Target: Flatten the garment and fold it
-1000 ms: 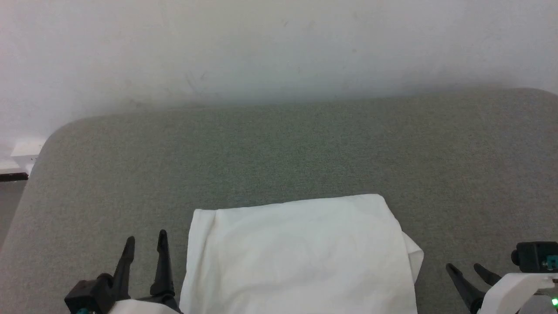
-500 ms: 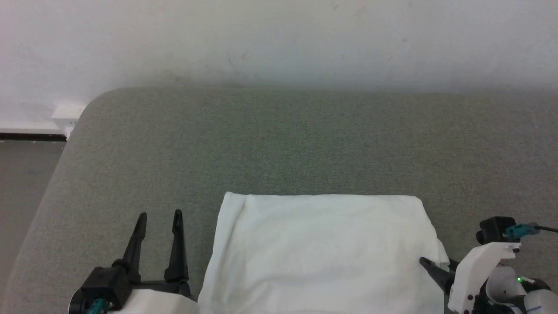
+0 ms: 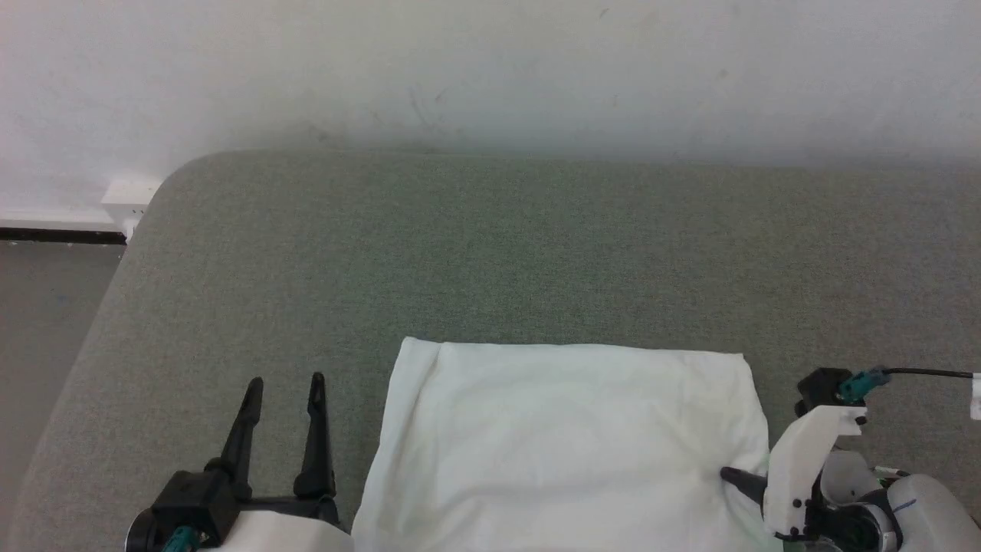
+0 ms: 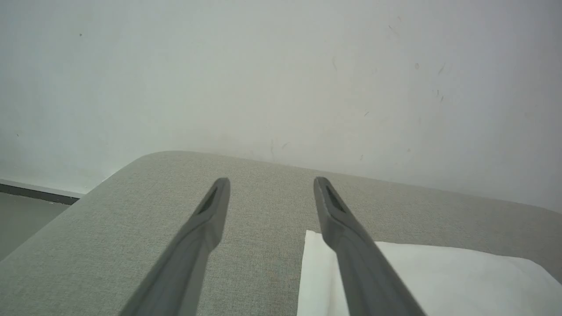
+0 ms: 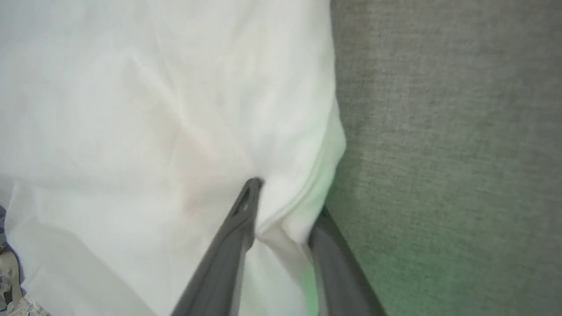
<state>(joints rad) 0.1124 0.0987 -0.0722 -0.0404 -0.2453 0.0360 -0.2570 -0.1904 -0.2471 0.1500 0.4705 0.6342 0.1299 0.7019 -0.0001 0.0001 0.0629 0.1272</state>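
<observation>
garment point(image 3: 567, 437) near edge cut off at bottom, right gripper point(image 5: 287, 197) one fingertip hidden under fold

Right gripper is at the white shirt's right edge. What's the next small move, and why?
Probably close the right gripper fully before any lift. In the right wrist view its fingers straddle the edge of the white shirt, a ridge of cloth bunched between them, yet a firm pinch isn't evident. The left gripper is open beside the left edge, holding nothing.

Garment point(image 3: 563, 437) on cushion point(image 3: 490, 253), near edge.
</observation>
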